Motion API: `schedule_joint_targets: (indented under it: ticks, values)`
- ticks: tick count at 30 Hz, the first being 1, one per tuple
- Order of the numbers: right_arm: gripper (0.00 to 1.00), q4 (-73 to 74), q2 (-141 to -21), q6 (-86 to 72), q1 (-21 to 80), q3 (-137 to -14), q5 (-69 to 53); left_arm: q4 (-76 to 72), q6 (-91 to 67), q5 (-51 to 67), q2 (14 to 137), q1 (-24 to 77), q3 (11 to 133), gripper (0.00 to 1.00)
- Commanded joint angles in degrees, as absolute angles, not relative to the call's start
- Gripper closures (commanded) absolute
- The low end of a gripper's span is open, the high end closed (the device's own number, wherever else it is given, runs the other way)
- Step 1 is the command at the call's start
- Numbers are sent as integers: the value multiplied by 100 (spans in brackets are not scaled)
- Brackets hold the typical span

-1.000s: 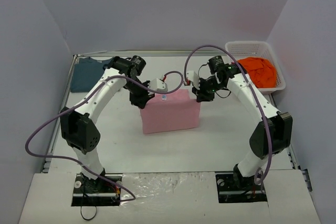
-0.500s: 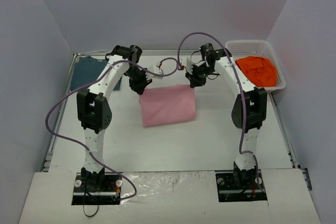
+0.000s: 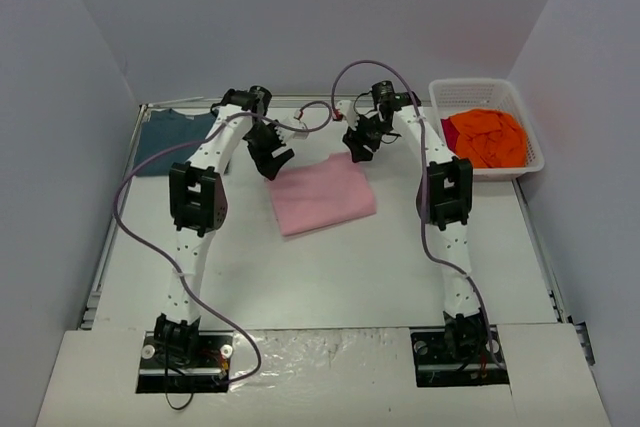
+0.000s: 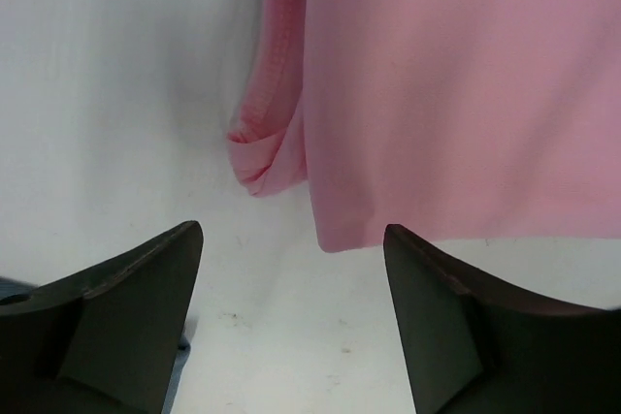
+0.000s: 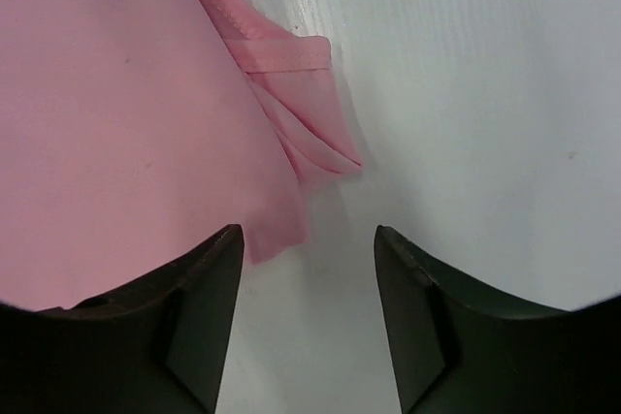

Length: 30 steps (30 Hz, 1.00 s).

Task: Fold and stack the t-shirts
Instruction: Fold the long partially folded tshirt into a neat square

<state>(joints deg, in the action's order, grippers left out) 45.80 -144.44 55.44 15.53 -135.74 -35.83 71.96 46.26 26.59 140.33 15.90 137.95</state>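
Observation:
The light pink t-shirt [image 3: 320, 194] lies folded flat in the middle of the table. My left gripper [image 3: 272, 160] hovers open just off its far left corner [image 4: 340, 230]; nothing sits between the fingers. My right gripper [image 3: 358, 144] stands open at the far right corner, where the pink fabric [image 5: 281, 230] ends just clear of the jaws. A dark teal-blue t-shirt [image 3: 170, 139] lies flat at the far left of the table. An orange t-shirt [image 3: 487, 137] is bunched up in the white basket [image 3: 475, 88].
The white mesh basket stands at the far right corner, and a bit of red cloth [image 3: 448, 130] shows under the orange shirt. Grey walls close in the table on three sides. Purple cables loop off both arms.
Both grippers carried the pink shirt's far edge toward the back of the table, then opened and let it go. The shirt now lies flat and a little further back.

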Motion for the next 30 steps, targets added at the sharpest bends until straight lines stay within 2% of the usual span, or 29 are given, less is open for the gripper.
schedule_joint_targets:
  ticks: [1, 5, 10, 12, 15, 18, 24, 30]
  values:
    - [46, 4535, -13484, 5326, 1564, -13282, -3612, 6777, 4228, 2672, 12695, 1608, 13546, 25]
    - [37, 4237, -12851, 5107, 1573, -12517, -3621, 6364, 4052, 2462, 11876, 1600, 12623, 23]
    - [35, 4061, -11805, 5045, 1792, -11385, -3473, 5714, 3298, 2523, 10673, 1582, 11270, 21]
    - [35, 4043, -11419, 4896, 1968, -11128, -3367, 5364, 2833, 2714, 10338, 1530, 10497, 17]
    - [36, 4052, -11024, 4571, 2362, -10636, -3016, 4819, 2095, 3441, 9635, 1091, 9529, 3]
    - [40, 3851, -10592, 4448, 2933, -9925, -2629, 4834, 1487, 4197, 9580, 608, 9167, 6]
    - [43, 3183, -10196, 4096, 4085, -8791, -1532, 4555, 573, 5263, 9607, -8, 8589, 6]
    - [43, 3006, -10493, 3903, 5071, -8815, -827, 3973, 115, 5485, 9317, -570, 8069, 6]
